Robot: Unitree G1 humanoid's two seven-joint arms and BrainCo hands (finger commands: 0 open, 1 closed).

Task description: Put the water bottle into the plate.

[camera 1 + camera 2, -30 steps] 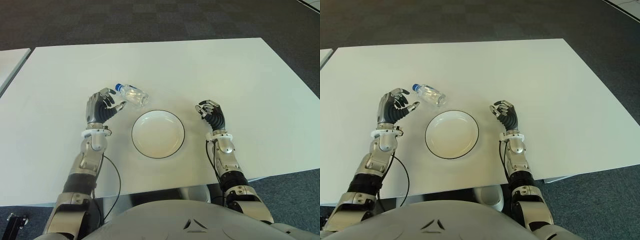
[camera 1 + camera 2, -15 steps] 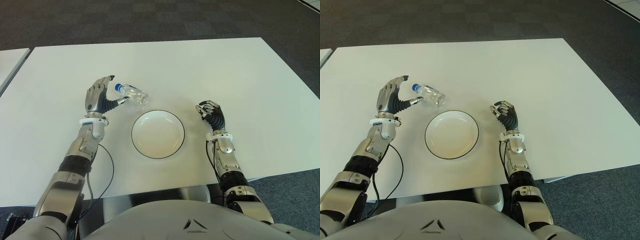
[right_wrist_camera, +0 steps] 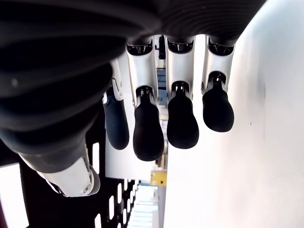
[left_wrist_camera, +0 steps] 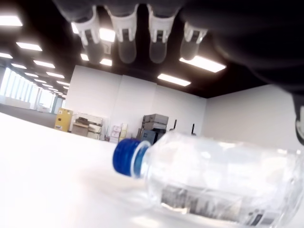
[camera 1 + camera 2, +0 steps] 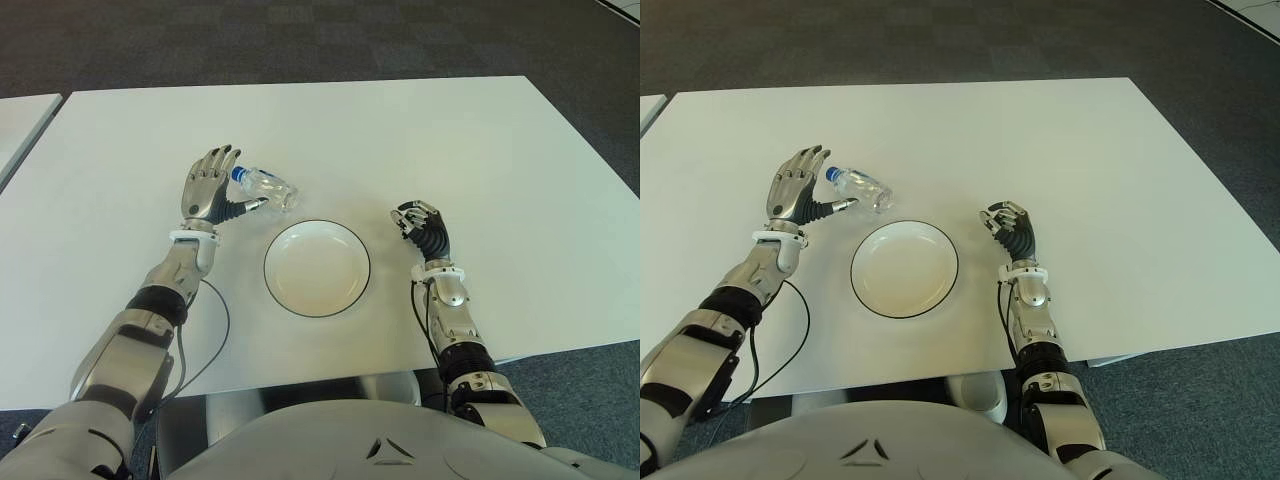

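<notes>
A small clear water bottle (image 5: 268,187) with a blue cap lies on its side on the white table (image 5: 420,140), just behind the left rim of a white plate (image 5: 317,268) with a dark edge. My left hand (image 5: 210,188) is open right beside the bottle's cap end, fingers spread upward and thumb pointing at the bottle's body. In the left wrist view the bottle (image 4: 213,180) lies close under the spread fingertips (image 4: 127,45), not grasped. My right hand (image 5: 422,224) shows to the right of the plate with its fingers curled and nothing in them.
Dark carpet lies beyond the table's far edge. A second white table's corner (image 5: 20,125) shows at the far left. A thin black cable (image 5: 215,330) loops from my left forearm over the near table surface.
My left hand has moved forward and right toward the bottle and spread its fingers wider. The bottle, plate and right hand have not moved.
</notes>
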